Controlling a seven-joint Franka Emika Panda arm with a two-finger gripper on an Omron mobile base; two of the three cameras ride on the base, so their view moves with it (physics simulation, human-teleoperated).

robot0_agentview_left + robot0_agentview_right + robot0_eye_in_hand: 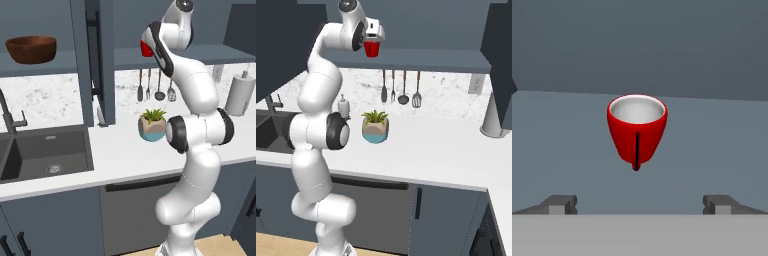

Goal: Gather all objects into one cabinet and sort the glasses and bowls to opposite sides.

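Note:
A bright red cup [637,131] with a white inside stands upright on the lower shelf [431,60] of an open blue-grey wall cabinet. My gripper [639,204] is in front of it and a little higher, pointing forward and slightly down into the cabinet, jaws open wide with nothing between them. The cup [372,49] shows right under the hand in the right base view. From the left base view the arm hides most of the cup [145,48]. The dark brown wooden bowl [31,49] sits on a shelf in the open cabinet section further left, beyond an open door [100,60] with a black bar handle.
On the white counter [125,155] stand a potted plant in a teal pot [375,127], a white soap dispenser [344,106] and a paper towel roll [241,93]. Utensils [401,87] hang on the backsplash. A dark sink [45,152] with a faucet [10,117] lies left.

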